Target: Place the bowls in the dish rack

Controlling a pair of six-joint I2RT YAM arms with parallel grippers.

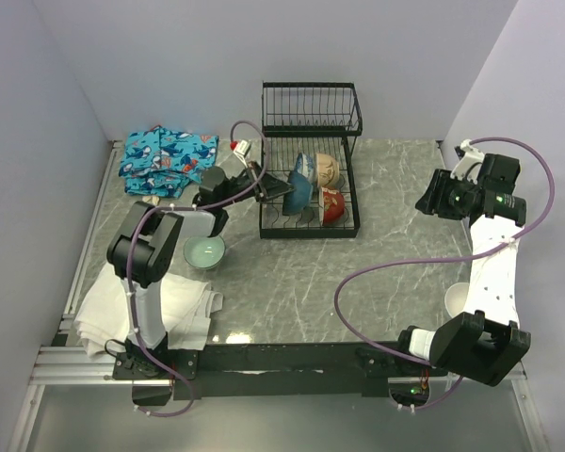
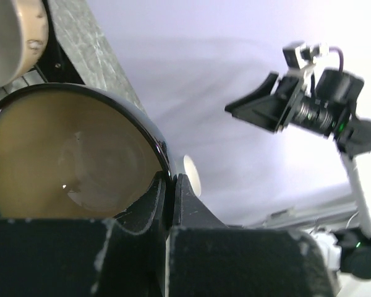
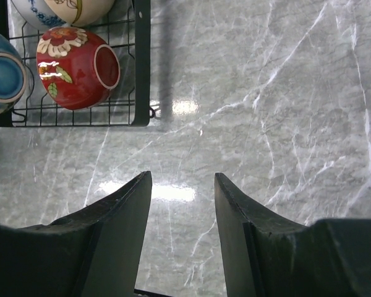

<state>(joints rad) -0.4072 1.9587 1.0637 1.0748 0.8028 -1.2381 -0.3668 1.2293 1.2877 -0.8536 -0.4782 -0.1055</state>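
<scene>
1. A grey marbled bench (image 1: 386,245).
2. A black wire dish rack (image 1: 309,234) stands at back centre.
3. A pale green bowl (image 1: 205,252) sits upright, left of the rack.
4. A white towel (image 1: 184,306) lies front left, and a blue patterned cloth (image 1: 160,155) back left.
5. A white bowl (image 1: 455,299) sits on the right, partly hidden.

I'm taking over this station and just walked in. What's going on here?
The left claw is clamped on the rim of a round bowl with a brown inside and dark rim, holding it at the left edge of the black wire dish rack. Several bowls already lie in the rack, among them a red flowered bowl. The right claw is open and empty above the grey marble table. A pale green bowl sits on the table near the left arm, not yet loaded.
</scene>
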